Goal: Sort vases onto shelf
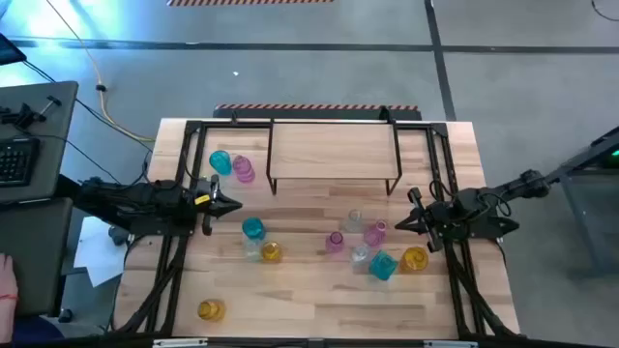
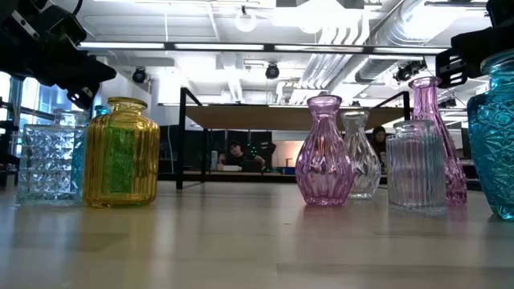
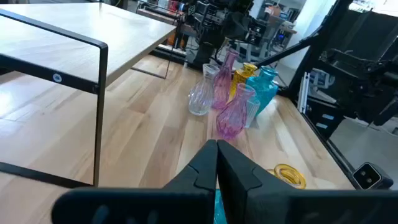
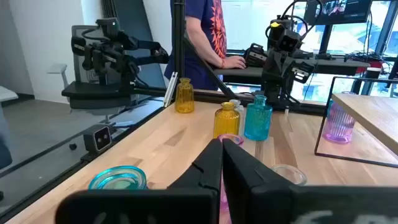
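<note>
**Both arms poised, shelf bare**

The left gripper hovers at nine o'clock with fingers pressed together, empty; the right gripper mirrors it at three o'clock. The shelf stands at twelve o'clock. Vases dot the table: a teal vase and pink vase beside the shelf, others clustered near centre.

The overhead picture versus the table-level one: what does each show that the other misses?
Only the high view shows both arms whole, the left gripper and right gripper hovering with fingers closed, the bare shelf top, and a lone yellow vase near the front edge. Only the low view shows the room behind, with a seated person, and the vases' ribbed and faceted sides. Both show the pink vase and the empty shelf.
</note>
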